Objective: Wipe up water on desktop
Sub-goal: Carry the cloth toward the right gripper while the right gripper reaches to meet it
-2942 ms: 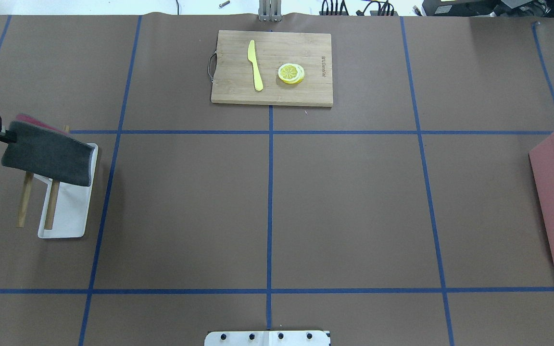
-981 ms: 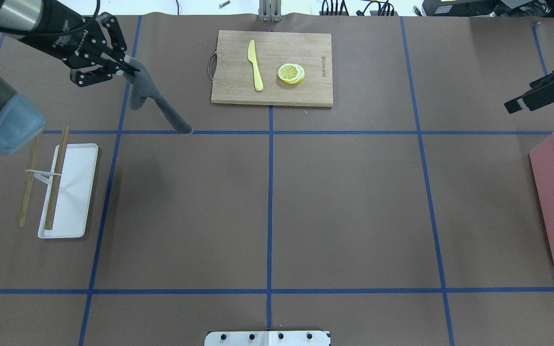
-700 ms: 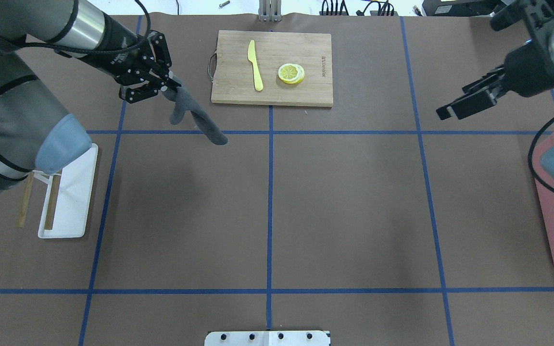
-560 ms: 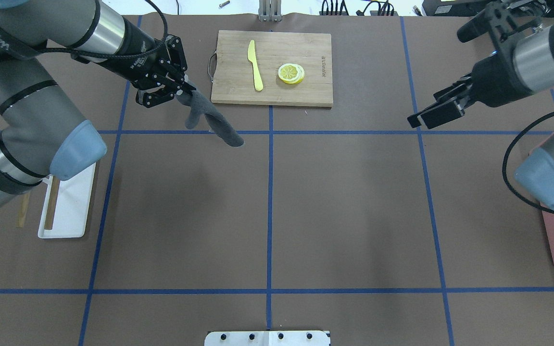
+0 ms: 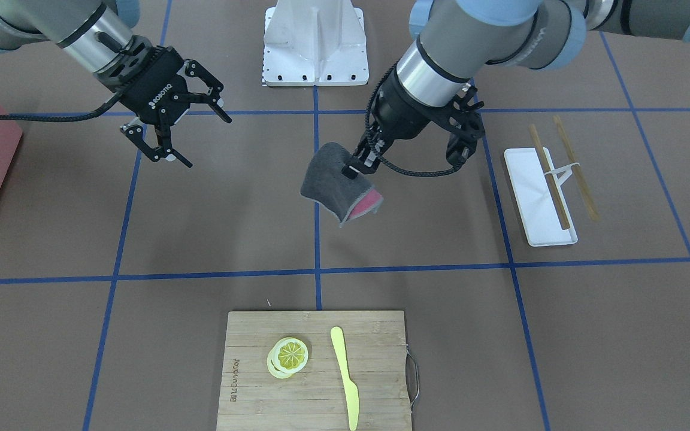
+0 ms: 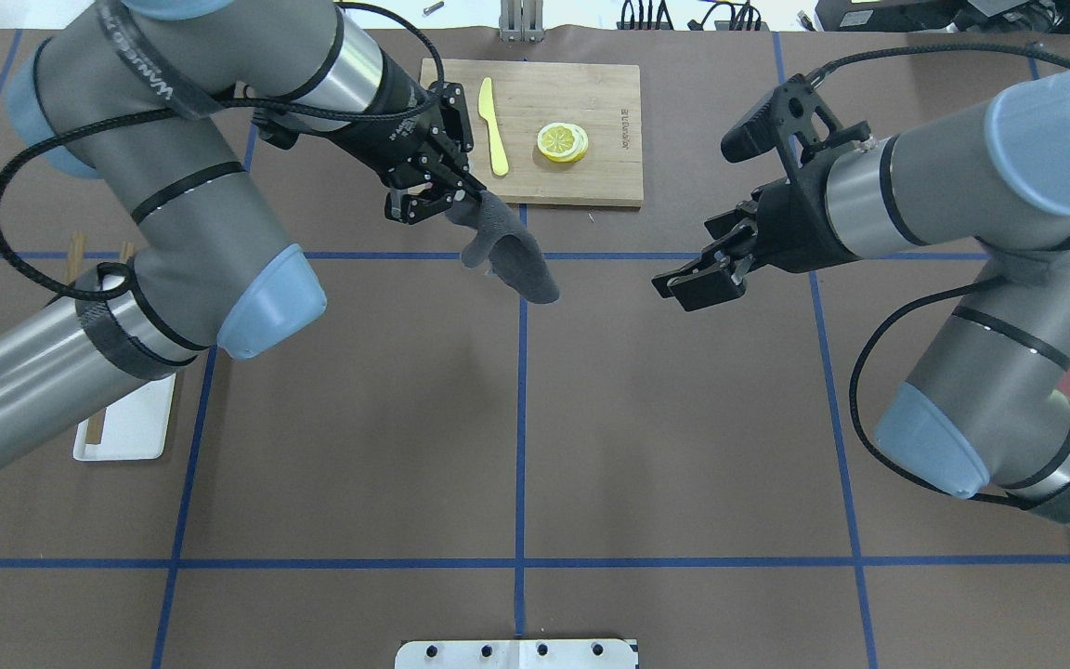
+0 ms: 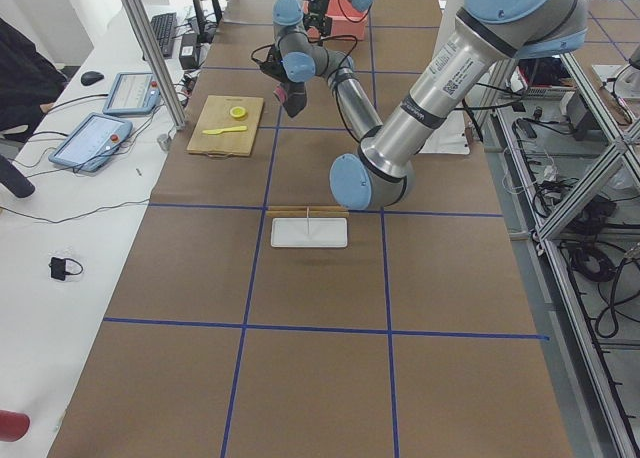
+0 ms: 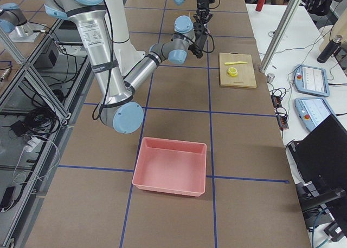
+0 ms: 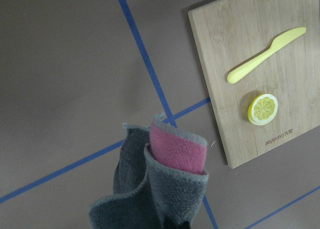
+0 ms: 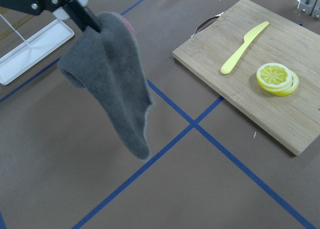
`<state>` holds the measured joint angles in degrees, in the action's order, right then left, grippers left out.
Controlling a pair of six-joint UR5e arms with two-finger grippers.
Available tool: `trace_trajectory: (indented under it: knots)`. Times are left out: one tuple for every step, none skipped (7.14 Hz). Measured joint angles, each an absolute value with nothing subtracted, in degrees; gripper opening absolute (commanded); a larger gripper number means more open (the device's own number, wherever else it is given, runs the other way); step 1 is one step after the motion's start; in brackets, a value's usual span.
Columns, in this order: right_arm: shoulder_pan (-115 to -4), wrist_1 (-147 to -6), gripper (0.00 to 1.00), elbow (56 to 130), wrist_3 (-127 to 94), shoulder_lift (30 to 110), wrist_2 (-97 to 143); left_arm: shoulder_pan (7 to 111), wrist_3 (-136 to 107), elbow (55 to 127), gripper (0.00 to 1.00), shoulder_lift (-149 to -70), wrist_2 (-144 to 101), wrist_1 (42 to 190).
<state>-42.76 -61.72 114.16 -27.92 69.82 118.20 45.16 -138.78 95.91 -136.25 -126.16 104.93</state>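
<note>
The left claw [image 6: 461, 197] is clamping the grey cloth [image 6: 512, 255] above the middle of the counter [image 6: 684, 418], the right claw [image 5: 209, 142] is hovering with jaws apart; best is passing the cloth to the right claw.

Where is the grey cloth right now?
In the overhead view the grey cloth hangs from the left gripper above the desktop, just below the cutting board.

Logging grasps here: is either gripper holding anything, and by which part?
The left gripper pinches the grey cloth by its upper edge; the right gripper is open, empty.
</note>
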Motion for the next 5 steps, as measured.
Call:
trace_trajectory:
  knots:
    - [-40.6, -61.7, 1.00, 114.2, -27.9, 69.5, 115.6, 44.3, -140.2, 93.9, 0.00, -138.6, -126.2, 104.9]
    - [-39.1, -61.7, 1.00, 114.2, -27.9, 69.3, 113.9, 43.9, -141.0, 92.5, 0.00, -140.2, -126.2, 104.9]
    - [-38.1, -61.7, 1.00, 114.2, -27.9, 69.2, 112.9, 43.4, -141.4, 91.9, 0.00, -141.0, -126.2, 104.9]
    - [-37.2, -61.7, 1.00, 114.1, -27.9, 69.2, 112.1, 42.7, -141.9, 91.7, 0.00, -141.4, -126.2, 104.9]
    - [-36.6, -61.8, 0.99, 114.1, -27.9, 69.2, 111.5, 41.8, -142.3, 91.7, 0.00, -141.8, -126.3, 104.9]
